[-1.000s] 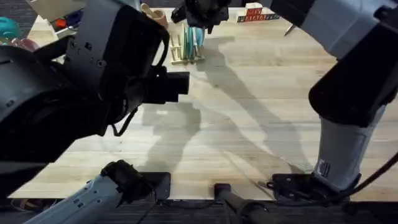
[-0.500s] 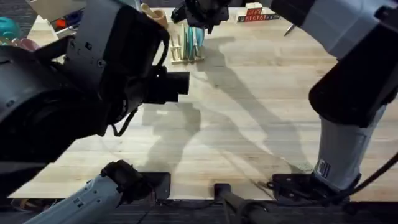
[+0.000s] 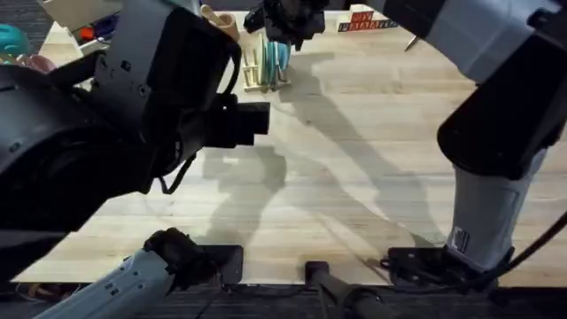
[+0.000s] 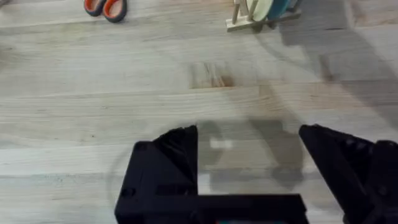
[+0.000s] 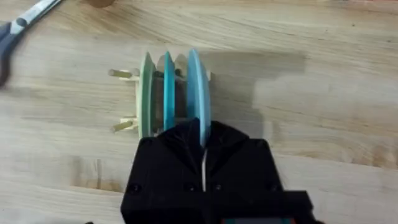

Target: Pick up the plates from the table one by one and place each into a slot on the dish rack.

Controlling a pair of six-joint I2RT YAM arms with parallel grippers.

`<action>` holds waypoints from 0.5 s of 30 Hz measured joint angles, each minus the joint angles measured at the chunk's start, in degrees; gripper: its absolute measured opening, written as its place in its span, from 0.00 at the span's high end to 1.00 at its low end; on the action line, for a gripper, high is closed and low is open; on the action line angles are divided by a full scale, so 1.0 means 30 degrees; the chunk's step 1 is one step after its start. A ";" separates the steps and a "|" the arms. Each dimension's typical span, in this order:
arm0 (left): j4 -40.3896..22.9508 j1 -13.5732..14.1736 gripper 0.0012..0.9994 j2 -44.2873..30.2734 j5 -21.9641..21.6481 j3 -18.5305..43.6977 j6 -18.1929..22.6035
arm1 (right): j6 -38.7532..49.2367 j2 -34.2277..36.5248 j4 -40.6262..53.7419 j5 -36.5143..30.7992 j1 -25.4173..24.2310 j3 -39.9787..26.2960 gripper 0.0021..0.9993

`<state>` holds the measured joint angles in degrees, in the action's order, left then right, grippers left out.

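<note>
Right gripper [image 5: 203, 163] is clamped on the light blue plate [image 5: 198, 87], seating it in the dish rack [image 3: 266, 69] at the table's [image 3: 372, 151] far edge; next it prob needs to let go; left gripper [image 4: 249, 155] idles w/ jaws apart.

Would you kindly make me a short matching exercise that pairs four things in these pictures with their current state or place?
Things:
1. left gripper
2. right gripper
3. light blue plate
4. scissors

States or places:
A. standing on edge in the dish rack
B. lying flat on the table
C. open, over bare wood
D. shut on a plate's rim

Pairs: 1-C, 2-D, 3-A, 4-B
</note>
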<state>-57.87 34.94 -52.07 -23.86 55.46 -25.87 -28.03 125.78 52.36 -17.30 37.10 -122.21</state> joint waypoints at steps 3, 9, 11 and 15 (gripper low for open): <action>0.0000 0.0000 0.01 0.0000 0.0007 0.0000 0.0000 | -0.0036 0.0312 0.0087 0.0066 0.0007 -0.0044 0.97; 0.0000 0.0000 0.01 0.0000 0.0000 0.0000 0.0000 | -0.0092 0.0886 0.0143 0.0129 0.0034 -0.0044 0.97; 0.0000 0.0000 0.01 0.0002 0.0000 0.0000 0.0000 | -0.0087 0.0889 0.0144 0.0131 0.0044 -0.0044 0.97; 0.0000 0.0000 0.01 0.0000 0.0000 0.0000 0.0000 | -0.0094 0.0885 0.0139 0.0138 0.0044 -0.0044 0.97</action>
<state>-57.87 34.94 -52.07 -23.86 55.46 -25.87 -28.32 128.43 52.77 -16.88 37.23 -122.34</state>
